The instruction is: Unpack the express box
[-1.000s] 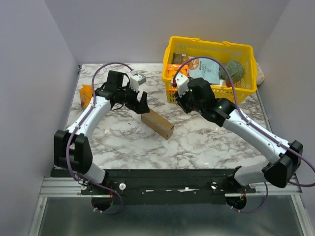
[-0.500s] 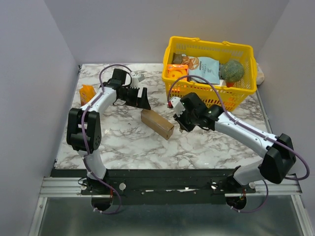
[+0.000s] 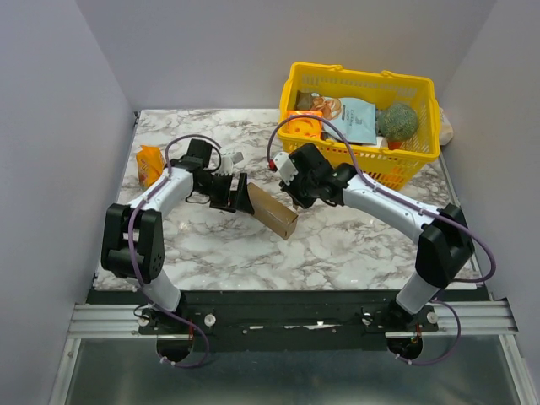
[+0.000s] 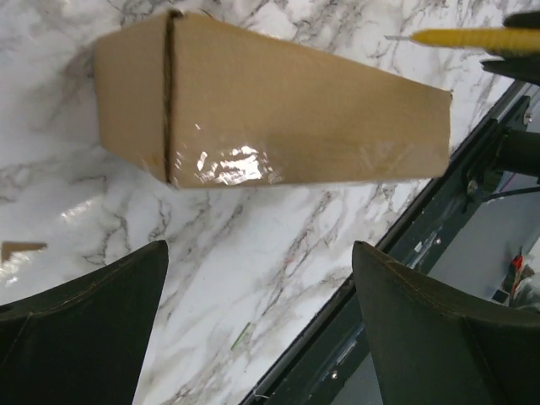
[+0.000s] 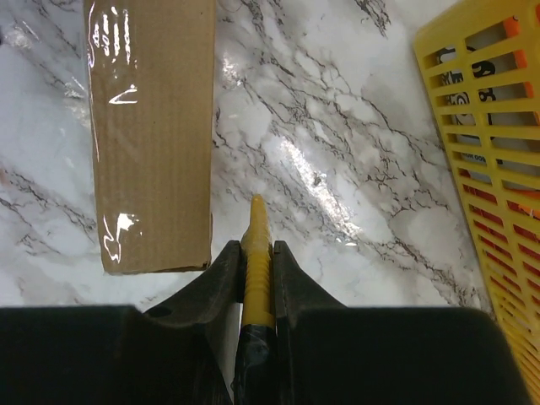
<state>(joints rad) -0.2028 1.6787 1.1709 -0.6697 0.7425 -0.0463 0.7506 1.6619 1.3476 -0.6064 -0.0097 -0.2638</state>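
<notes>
The express box, a small brown taped carton, lies closed on the marble table; it also shows in the left wrist view and the right wrist view. My left gripper is open and empty just off the box's left end, its dark fingers spread wide with the box ahead of them. My right gripper is shut on a thin yellow tool whose tip points at the table beside the box's right end. The tool's tip also shows in the left wrist view.
A yellow mesh basket with a green vegetable and packets stands at the back right; its wall is near in the right wrist view. An orange snack packet lies at the left. The table's front rail is close.
My left gripper has come down to the box's left end. My right gripper has come down to the box's right end, still holding the yellow tool.
</notes>
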